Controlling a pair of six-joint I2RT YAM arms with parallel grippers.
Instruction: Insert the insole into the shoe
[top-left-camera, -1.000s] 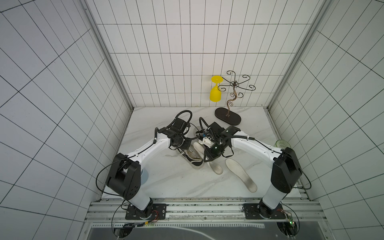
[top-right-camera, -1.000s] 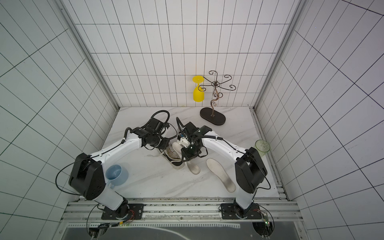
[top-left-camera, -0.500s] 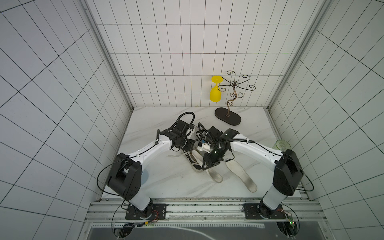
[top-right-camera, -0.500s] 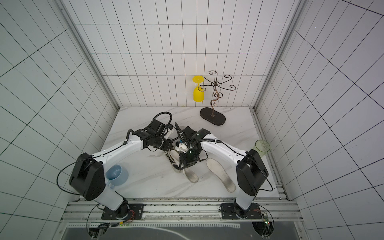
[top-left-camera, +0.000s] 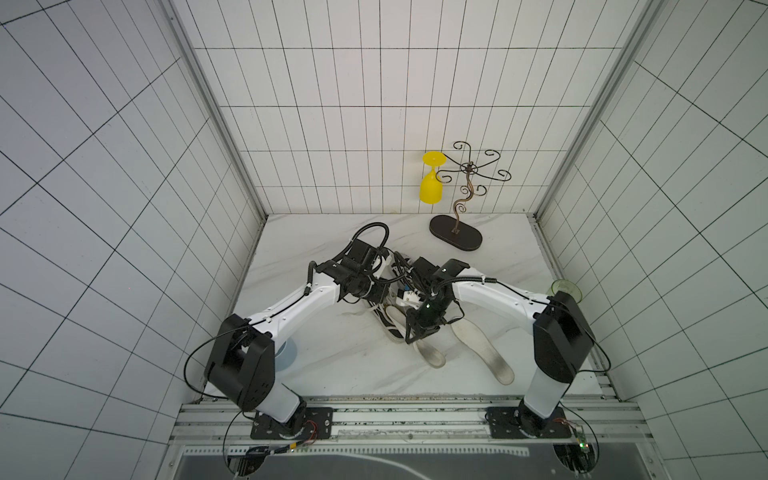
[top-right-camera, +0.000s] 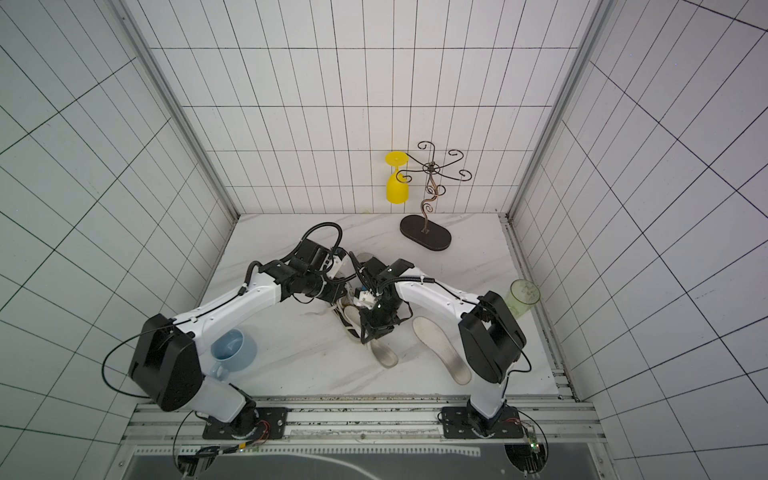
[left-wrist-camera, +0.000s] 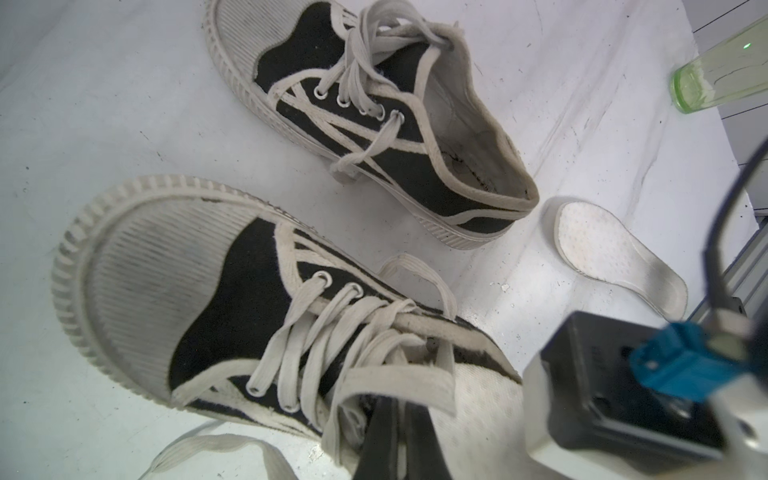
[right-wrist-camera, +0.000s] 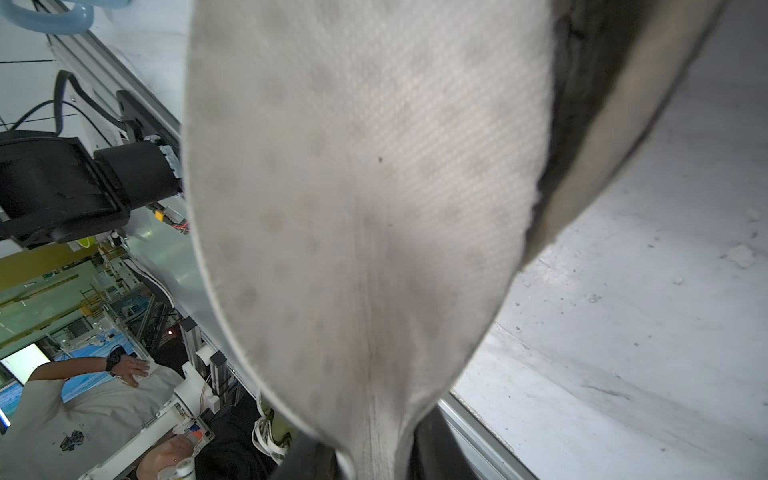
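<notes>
The insole is gripped partway along its length by the right gripper, whose jaws are closed narrowly on it. One end is tucked into the opening of the shoe. The other end sticks out low over the surface, toward the front rail. In the right wrist view most of the frame is filled by the insole's woven face, with the shoe's dark collar beside it.

The left gripper is seen with its jaws pressed together at the edge of the shoe's opening, under a lace. Whether cloth is pinched between them cannot be told. Both wrists are crowded close together above the shoe.

A second shoe is set just beyond the first, apart from it. A spare insole is laid flat beside the right arm, near the held one but not touching it. A green cup is placed at the right edge by the wall, and a blue mug by the left arm's base. A wire rack with a yellow glass hung on it is found at the back.

Bare surface is left in front of the shoe, between the mug and the held insole, and at the back left corner. The surface is closed in by tiled walls on three sides and by the rail at the front.
</notes>
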